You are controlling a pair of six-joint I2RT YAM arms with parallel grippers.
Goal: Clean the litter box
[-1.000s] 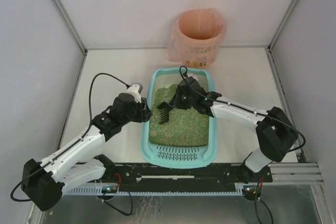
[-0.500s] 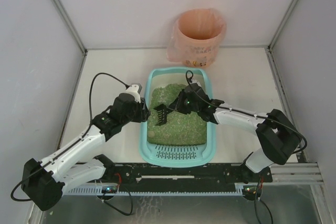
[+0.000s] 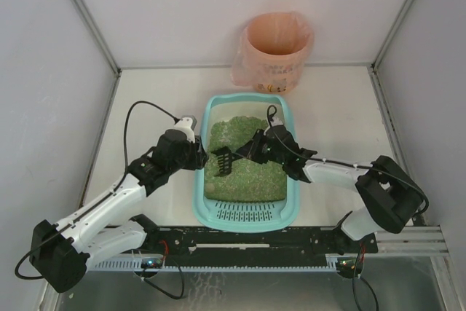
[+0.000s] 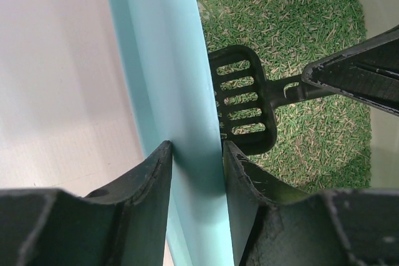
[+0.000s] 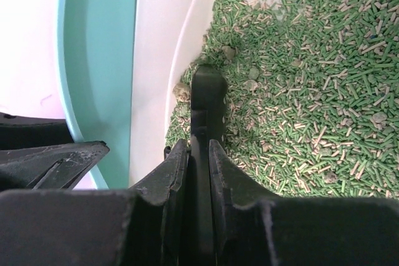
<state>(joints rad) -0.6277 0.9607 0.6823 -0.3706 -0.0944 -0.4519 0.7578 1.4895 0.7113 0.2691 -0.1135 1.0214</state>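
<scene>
The light-teal litter box [image 3: 284,213] sits mid-table with green litter [image 3: 251,169] and a slotted grate at its near end. My left gripper [image 3: 199,156] is shut on the box's left rim [image 4: 177,104], one finger on each side of the wall. My right gripper [image 3: 256,149] is shut on the handle of the black slotted scoop [image 3: 222,159]. The scoop head [image 4: 240,101] lies over the litter close to the left wall. In the right wrist view the scoop [image 5: 207,101] points at the white inner wall, its tip at the litter's edge beside small grey clumps [image 5: 181,91].
A round bin lined with a pink bag [image 3: 275,50] stands at the back, just behind the box. White walls close in the left, back and right sides. A black rail [image 3: 247,242] runs along the near edge.
My right gripper has moved toward the near side and down with the scoop, bringing the scoop head lower along the left side of the litter. The box has shifted slightly. My left gripper keeps its hold.
</scene>
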